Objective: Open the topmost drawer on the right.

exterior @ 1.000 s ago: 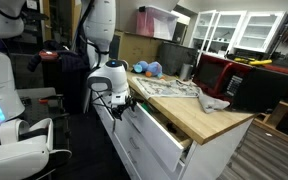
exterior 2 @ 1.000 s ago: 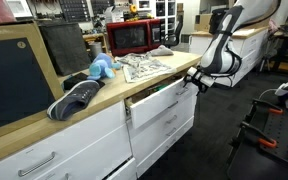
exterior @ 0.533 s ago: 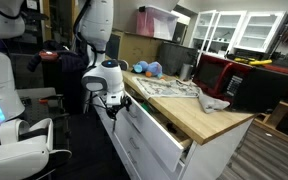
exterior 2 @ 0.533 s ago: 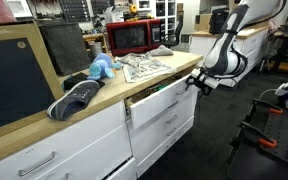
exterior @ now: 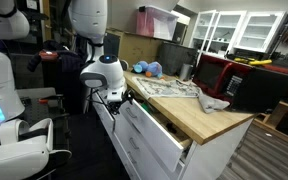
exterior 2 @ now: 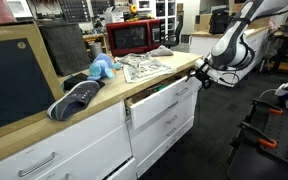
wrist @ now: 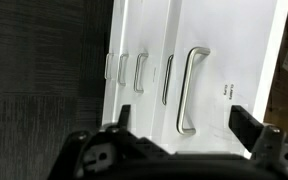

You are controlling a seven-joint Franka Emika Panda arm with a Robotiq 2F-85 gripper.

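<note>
The topmost drawer (exterior: 156, 128) has a flat white front and stands pulled partly out under the wooden countertop; its inner box shows in an exterior view (exterior 2: 160, 98). My gripper (exterior: 125, 97) hangs just off the drawer's outer end, apart from it, as also seen in an exterior view (exterior 2: 203, 77). In the wrist view the gripper (wrist: 184, 128) is open and empty. The drawer's silver handle (wrist: 189, 90) lies ahead of the fingers, with the handles of the lower drawers lined up behind it.
On the countertop (exterior: 209, 118) lie papers (exterior: 169, 88), a blue plush toy (exterior 2: 102, 68), a dark shoe (exterior 2: 74, 98) and a red microwave (exterior 2: 134, 37). A white robot (exterior: 4, 85) stands across the aisle. Taller white drawer fronts (exterior 2: 169, 128) sit below.
My gripper has drawn back a little from the drawer's end and risen slightly. The drawer stays pulled out as before.
</note>
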